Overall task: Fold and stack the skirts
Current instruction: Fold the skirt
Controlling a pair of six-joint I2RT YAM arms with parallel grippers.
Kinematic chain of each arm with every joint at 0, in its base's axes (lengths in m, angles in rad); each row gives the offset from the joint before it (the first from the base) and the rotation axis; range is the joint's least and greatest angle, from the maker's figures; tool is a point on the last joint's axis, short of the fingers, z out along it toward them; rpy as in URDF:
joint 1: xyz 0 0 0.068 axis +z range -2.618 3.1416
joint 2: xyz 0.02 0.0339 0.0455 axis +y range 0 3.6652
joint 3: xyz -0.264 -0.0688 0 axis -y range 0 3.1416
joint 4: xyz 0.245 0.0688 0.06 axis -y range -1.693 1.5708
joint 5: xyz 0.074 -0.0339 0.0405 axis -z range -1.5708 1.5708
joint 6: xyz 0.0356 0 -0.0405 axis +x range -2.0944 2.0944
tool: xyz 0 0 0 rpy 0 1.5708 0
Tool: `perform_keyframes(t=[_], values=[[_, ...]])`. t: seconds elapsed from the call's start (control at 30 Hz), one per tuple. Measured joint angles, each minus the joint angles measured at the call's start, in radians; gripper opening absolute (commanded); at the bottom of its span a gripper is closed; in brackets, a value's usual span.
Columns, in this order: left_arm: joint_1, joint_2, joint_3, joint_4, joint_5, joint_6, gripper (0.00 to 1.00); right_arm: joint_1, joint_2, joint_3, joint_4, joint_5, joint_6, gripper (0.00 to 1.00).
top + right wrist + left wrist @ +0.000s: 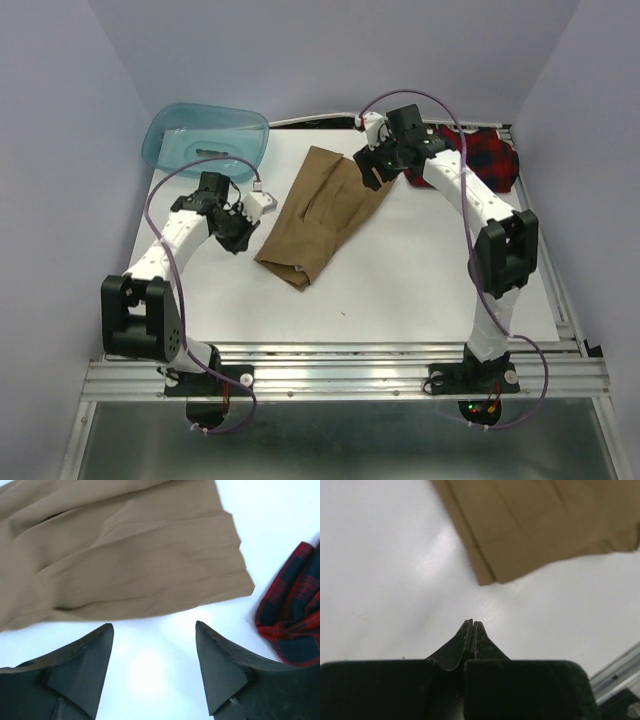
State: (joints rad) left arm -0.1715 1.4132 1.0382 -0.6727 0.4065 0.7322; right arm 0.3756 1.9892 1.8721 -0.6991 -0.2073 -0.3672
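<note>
Nearest, at 9 o'clock on the white surface [400,300]: left tool [471,625], fingers pressed together to a thin seam, gripping nothing, over bare white. Just beyond its tips, toward 12 to 1 o'clock in the wrist view, the near corner of the tan skirt [325,215], close but apart.

Mid-surface: tan skirt laid flat as a long narrow shape, slanting from 7 o'clock up to 1 o'clock, a few soft creases along its length.

Farther, at 12 to 1 o'clock: right tool [152,625], fingers spread wide, empty, above the skirt's far end. Bare white between the fingers, tan edge just past them.

Far right, at 2 o'clock: plaid skirt [490,155], red and dark, bunched in the corner, partly behind the right arm, apart from the tan one.

Far left, at 11 o'clock: teal tub [160,140].
</note>
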Motion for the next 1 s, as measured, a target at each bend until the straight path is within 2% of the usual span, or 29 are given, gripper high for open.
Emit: perform_keyframes(t=[0.17,0.43,0.6,0.83,0.97,1.0], values=[[0.041,0.185,0.110,0.134,-0.102,-0.077,0.00,0.006,-0.121,-0.107,-0.008,-0.101,0.062,0.68],[-0.016,0.326,0.082,0.222,-0.168,-0.078,0.00,0.006,-0.135,-0.261,-0.032,-0.178,0.127,0.66],[-0.116,0.312,0.010,0.249,-0.151,-0.063,0.00,0.007,-0.136,-0.261,-0.032,-0.196,0.138,0.67],[-0.319,0.181,-0.092,0.257,-0.035,-0.069,0.00,0.008,-0.135,-0.261,-0.031,-0.239,0.155,0.64],[-0.329,0.093,-0.109,0.248,0.020,-0.101,0.01,0.009,-0.122,-0.266,-0.015,-0.299,0.172,0.61],[-0.317,0.066,-0.112,0.249,0.030,-0.113,0.06,0.009,-0.117,-0.276,0.002,-0.325,0.180,0.61]])
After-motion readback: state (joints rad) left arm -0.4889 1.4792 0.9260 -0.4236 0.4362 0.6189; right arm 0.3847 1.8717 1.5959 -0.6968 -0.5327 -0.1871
